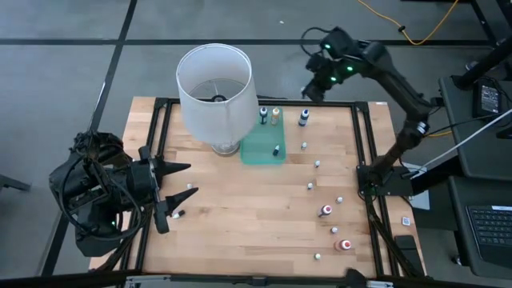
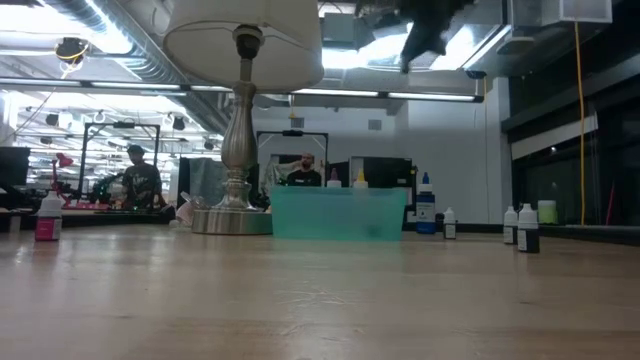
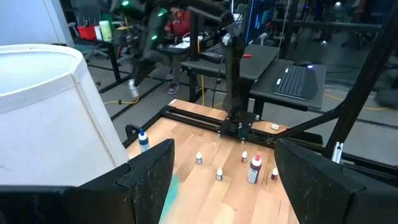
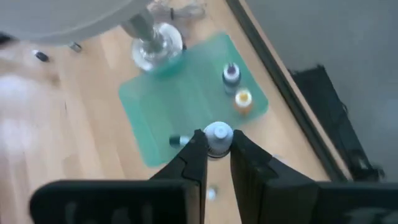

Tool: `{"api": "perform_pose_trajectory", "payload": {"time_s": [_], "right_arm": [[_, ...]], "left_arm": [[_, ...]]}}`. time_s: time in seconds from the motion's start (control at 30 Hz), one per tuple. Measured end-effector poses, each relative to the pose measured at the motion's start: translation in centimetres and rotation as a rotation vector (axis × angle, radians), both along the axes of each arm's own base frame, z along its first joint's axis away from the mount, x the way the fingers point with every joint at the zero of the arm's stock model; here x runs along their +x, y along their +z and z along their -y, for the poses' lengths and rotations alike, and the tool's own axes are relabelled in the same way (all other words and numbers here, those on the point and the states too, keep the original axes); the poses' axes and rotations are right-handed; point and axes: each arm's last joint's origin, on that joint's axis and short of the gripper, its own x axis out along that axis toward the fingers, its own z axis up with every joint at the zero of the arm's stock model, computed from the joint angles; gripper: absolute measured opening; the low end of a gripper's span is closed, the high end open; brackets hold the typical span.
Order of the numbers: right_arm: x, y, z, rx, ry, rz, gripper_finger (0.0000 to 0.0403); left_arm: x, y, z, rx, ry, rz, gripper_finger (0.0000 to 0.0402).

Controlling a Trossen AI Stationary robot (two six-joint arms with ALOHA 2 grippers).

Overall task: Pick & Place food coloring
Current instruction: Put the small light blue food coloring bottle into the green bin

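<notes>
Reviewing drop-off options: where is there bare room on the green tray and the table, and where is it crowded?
Free: most of the green tray, bordered by the lamp base, two upright bottles at its far edge and one lying bottle; also the table's middle. Crowded: the right-hand strip of scattered bottles.

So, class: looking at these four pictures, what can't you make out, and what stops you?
- Colour of the bottle held in the right gripper: its white cap hides the contents.
- Left gripper in the low view: out of frame.
- Tray contents, low view: its wall screens them.
</notes>
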Motion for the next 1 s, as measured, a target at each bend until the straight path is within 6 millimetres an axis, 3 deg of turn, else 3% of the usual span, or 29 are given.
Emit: {"api": "perform_pose_trajectory", "payload": {"time_s": [0.23,0.53,0.7,0.87,1.0], "right_arm": [[-4.2,1.4,-3.9,-0.03,-0.139,-0.112,0.0053],[-7.4,-4.3,-6.7,-0.065,-0.25,0.099,0.0053],[-6.8,-8.1,-7.3,-0.104,-0.226,0.212,0.0053],[-4.4,-12.1,-7.5,-0.117,-0.147,0.241,0.0053],[-2.6,-14.0,-7.5,-0.132,-0.083,0.294,0.0053]], "left_arm": [[0.0,0.0,0.0,0.019,-0.004,-0.008,0.0269],[0.0,0.0,0.0,0.019,-0.018,-0.024,0.0269],[0.0,-0.1,0.1,0.01,-0.021,-0.024,0.0269],[0.0,-0.1,0.1,-0.005,-0.017,-0.018,0.0269],[0.0,-0.1,0.1,-0.016,-0.015,-0.014,0.0269]]}}
